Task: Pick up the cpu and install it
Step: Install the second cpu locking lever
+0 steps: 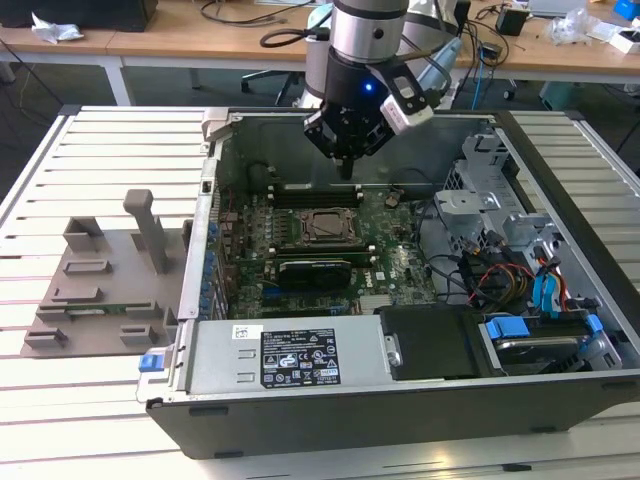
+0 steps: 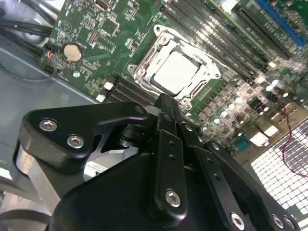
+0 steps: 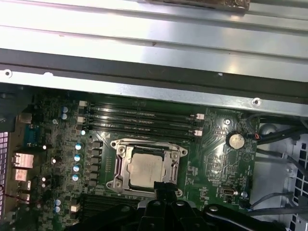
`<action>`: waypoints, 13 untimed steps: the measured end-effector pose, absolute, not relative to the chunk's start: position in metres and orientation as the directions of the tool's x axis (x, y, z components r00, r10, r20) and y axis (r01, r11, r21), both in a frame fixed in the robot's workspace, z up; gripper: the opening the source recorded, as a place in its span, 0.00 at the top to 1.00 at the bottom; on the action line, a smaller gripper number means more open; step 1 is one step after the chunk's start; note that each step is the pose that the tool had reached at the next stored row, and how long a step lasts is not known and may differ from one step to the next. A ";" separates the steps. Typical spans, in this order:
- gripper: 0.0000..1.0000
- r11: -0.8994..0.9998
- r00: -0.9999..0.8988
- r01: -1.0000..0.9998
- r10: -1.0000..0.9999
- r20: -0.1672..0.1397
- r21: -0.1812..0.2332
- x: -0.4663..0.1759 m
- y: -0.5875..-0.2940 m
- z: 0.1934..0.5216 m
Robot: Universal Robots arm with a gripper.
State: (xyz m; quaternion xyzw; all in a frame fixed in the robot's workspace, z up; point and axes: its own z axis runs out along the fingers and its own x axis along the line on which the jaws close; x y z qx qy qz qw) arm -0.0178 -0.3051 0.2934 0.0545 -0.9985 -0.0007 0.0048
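Gripper (image 1: 347, 165) hangs above the board, fingers together, holding nothing; the flat silvery square cpu (image 3: 146, 172) already sits in its socket.

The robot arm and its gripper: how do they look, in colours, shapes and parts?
The arm is a silver-grey cylinder ending in a black wrist with a small blue light. A white-and-black box-shaped module sits on its side. In the second wrist view, the black gripper shows matte angular links joined by silver round-headed screws.
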 end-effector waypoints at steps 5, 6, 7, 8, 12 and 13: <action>0.89 0.991 -0.994 -0.109 -0.109 0.001 0.079 -0.018 -0.311 0.293; 0.89 0.991 -0.994 -0.109 -0.109 0.001 0.084 -0.018 -0.312 0.293; 0.89 0.990 -0.994 -0.109 -0.109 0.000 0.088 -0.018 -0.312 0.293; 0.89 0.990 -0.994 -0.109 -0.109 0.000 0.092 -0.018 -0.313 0.293; 0.89 0.988 -0.994 -0.109 -0.109 -0.002 0.106 -0.018 -0.315 0.293; 0.89 0.988 -0.994 -0.109 -0.109 -0.002 0.107 -0.018 -0.315 0.293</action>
